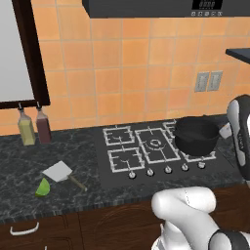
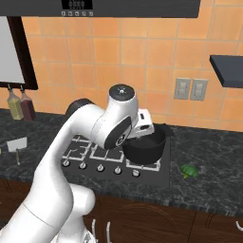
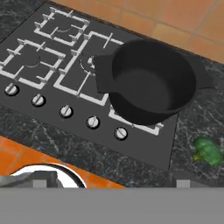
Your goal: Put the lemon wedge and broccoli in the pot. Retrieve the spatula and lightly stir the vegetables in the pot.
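one pot (image 3: 153, 83) on the stove; broccoli (image 3: 208, 151) beside it (counter).

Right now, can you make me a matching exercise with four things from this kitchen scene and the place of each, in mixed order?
Things:
1. pot
2. broccoli
3. lemon wedge
4. spatula

Places:
A. counter right of the stove
B. right side of the stove
C. counter left of the stove, blade nearer the wall
D. counter left of the stove, near the front edge

Pairs: 1-B, 2-A, 3-D, 4-C
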